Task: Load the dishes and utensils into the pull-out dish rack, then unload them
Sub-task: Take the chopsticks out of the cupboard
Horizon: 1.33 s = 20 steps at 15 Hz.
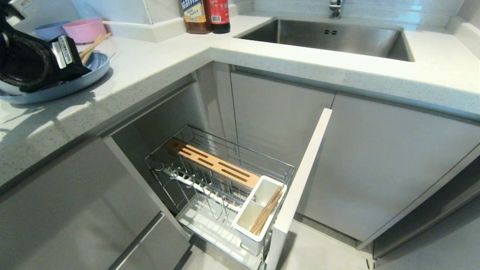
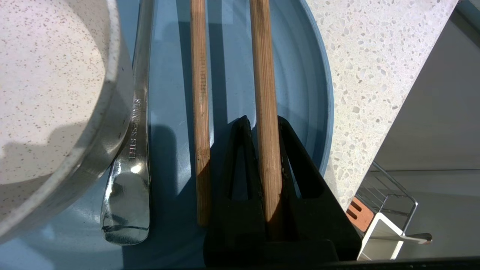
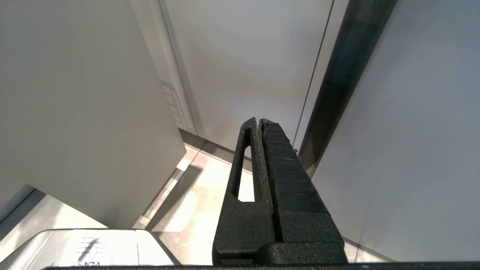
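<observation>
**Left gripper clamps one chopstick over the blue plate**

On the counter (image 1: 157,63) at the far left, the left gripper (image 2: 262,123) hangs over the light-blue plate (image 2: 300,75), its jaws closed on a single wooden chopstick (image 2: 264,93). The second chopstick (image 2: 200,93) lies free on the plate just beside it, roughly parallel. Next over is a silver utensil handle (image 2: 131,168), stamped with lettering, which sits against the outer wall of the speckled off-white bowl (image 2: 48,93); the bowl rests on the same plate. Beyond the plate, farther back on the counter, are a pink bowl (image 1: 85,30) and a blue bowl (image 1: 50,30).

Below the counter's edge the pull-out dish rack (image 1: 221,176) stands drawn out of the cabinet, with its wooden slotted strip (image 1: 213,165) along the far side. Its white utensil holder (image 1: 257,213), at the near end by the front panel (image 1: 303,172), already contains another pair of chopsticks (image 1: 267,210).

The right gripper (image 3: 260,122) is low beside the cabinet fronts, jaws pressed together and empty.
</observation>
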### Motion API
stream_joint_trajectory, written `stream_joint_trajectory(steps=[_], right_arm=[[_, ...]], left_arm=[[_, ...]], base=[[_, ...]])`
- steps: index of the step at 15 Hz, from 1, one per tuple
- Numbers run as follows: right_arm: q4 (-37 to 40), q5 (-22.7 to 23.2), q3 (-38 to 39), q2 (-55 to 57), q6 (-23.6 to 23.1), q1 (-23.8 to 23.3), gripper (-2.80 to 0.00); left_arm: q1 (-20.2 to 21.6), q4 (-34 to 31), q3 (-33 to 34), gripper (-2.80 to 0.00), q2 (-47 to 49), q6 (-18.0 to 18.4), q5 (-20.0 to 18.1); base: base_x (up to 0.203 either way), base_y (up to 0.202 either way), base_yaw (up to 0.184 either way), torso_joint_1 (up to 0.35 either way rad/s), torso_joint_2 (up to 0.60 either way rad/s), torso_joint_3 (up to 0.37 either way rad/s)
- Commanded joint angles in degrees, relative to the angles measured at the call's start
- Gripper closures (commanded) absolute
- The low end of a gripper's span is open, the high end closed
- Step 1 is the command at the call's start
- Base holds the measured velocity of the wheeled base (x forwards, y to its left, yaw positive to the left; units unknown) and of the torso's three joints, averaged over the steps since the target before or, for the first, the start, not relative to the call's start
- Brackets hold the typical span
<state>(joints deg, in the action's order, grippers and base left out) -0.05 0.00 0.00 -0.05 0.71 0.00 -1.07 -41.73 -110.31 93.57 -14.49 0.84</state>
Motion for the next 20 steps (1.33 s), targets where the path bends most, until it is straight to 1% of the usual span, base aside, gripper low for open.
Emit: stream_joint_trajectory(steps=[1,5,6,12,15,17,18,20], right_arm=[[-0.04,0.0,0.09,0.05,0.0,0.0,0.0],[0.04,0.0,0.09,0.05,0.0,0.0,0.0],[-0.04,0.0,0.09,0.05,0.0,0.0,0.0],[-0.04,0.0,0.09,0.05,0.0,0.0,0.0],[-0.04,0.0,0.09,0.05,0.0,0.0,0.0],[-0.04,0.0,0.09,0.05,0.0,0.0,0.0],[0.01,0.0,0.09,0.05,0.0,0.0,0.0],[-0.04,0.0,0.09,0.05,0.0,0.0,0.0]], left_arm=[[0.05,-0.11,0.01,0.0,0.03,-0.18,0.05],[0.38,0.24,0.01,0.0,-0.07,-0.28,0.13],[0.46,0.36,0.01,-2.8,-0.21,-0.39,0.13],[0.81,1.21,-0.01,-2.8,-0.81,-0.77,0.36],[0.58,1.32,0.0,-2.8,-2.24,-2.55,-0.6],[0.52,1.13,0.01,-2.8,-3.06,-3.42,-3.35],[0.46,0.83,0.01,-2.8,-3.82,-4.02,-5.41],[-0.5,0.77,0.22,-2.8,-4.78,-5.61,-6.82]], base=[[0.0,0.0,0.0,0.0,0.0,0.0],[0.0,0.0,0.0,0.0,0.0,0.0],[0.0,0.0,0.0,0.0,0.0,0.0],[0.0,0.0,0.0,0.0,0.0,0.0],[0.0,0.0,0.0,0.0,0.0,0.0],[0.0,0.0,0.0,0.0,0.0,0.0],[0.0,0.0,0.0,0.0,0.0,0.0],[0.0,0.0,0.0,0.0,0.0,0.0]])
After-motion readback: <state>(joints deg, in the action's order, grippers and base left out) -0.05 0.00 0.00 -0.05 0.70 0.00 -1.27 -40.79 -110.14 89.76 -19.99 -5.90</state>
